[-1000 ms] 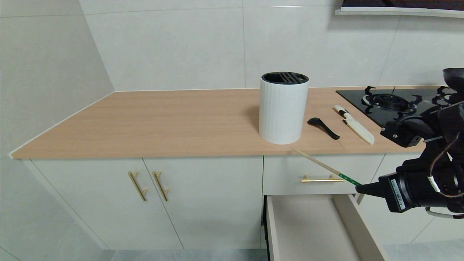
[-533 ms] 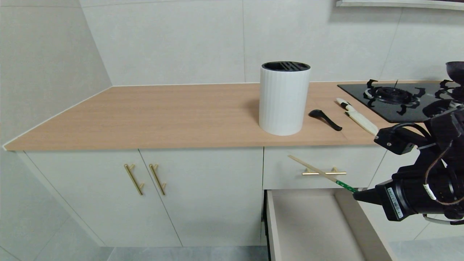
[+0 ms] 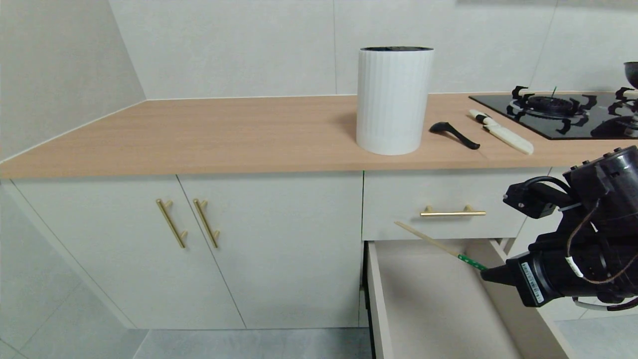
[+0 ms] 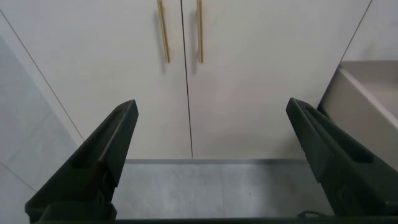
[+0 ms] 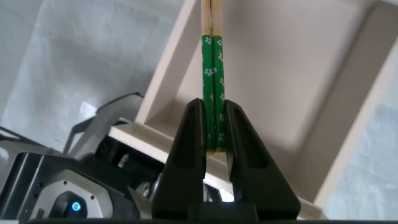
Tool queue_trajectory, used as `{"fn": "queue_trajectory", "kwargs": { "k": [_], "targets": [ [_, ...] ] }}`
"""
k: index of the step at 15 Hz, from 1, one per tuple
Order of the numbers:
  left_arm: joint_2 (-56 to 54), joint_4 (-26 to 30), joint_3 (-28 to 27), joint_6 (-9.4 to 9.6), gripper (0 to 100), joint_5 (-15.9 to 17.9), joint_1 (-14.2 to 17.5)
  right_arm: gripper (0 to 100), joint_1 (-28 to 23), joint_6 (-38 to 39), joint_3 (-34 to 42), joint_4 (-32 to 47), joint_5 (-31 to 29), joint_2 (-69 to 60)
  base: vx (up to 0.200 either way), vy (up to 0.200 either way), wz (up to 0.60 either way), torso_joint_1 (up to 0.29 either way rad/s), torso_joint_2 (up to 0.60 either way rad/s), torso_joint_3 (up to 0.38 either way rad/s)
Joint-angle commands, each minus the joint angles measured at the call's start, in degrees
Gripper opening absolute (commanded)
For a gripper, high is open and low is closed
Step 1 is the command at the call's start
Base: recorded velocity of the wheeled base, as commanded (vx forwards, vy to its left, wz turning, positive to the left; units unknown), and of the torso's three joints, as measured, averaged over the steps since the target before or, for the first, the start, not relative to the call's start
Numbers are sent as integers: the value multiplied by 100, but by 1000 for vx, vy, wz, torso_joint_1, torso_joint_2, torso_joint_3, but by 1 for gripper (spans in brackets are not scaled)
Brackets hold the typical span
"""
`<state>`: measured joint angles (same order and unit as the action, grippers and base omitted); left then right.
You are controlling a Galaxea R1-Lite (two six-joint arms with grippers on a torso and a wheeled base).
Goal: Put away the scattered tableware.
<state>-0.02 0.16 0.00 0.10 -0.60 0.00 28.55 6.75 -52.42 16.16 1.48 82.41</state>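
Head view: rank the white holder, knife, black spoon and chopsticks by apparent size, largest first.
1. white holder, clearly largest.
2. chopsticks, looking longer than the knife, but nearer the camera, so this placing is unsure.
3. knife.
4. black spoon.

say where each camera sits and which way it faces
Head view: on the head, looking forward and down at counter and open drawer; right gripper, shut on chopsticks, at right.
Left wrist view: faces cabinet doors and floor; left gripper open.
Right wrist view: looks past its gripper into the drawer.
Head and right wrist share chopsticks, drawer.
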Motion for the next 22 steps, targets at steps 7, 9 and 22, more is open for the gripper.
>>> {"fn": "queue_trajectory", "kwargs": {
  "k": [7,9,22],
  "targets": [
    [2,2,0,-1,100,-2,0,0,10,1,-5,1,2,337,0,0,0,-98,387,280],
    [2,2,0,-1,100,-2,0,0,10,1,4,1,2,372,0,0,0,-24,78,44],
    [2,2,0,-1,100,-2,0,0,-69,1135,-673,-808,-446,3079,0,0,0,0,0,0]
  ]
}}
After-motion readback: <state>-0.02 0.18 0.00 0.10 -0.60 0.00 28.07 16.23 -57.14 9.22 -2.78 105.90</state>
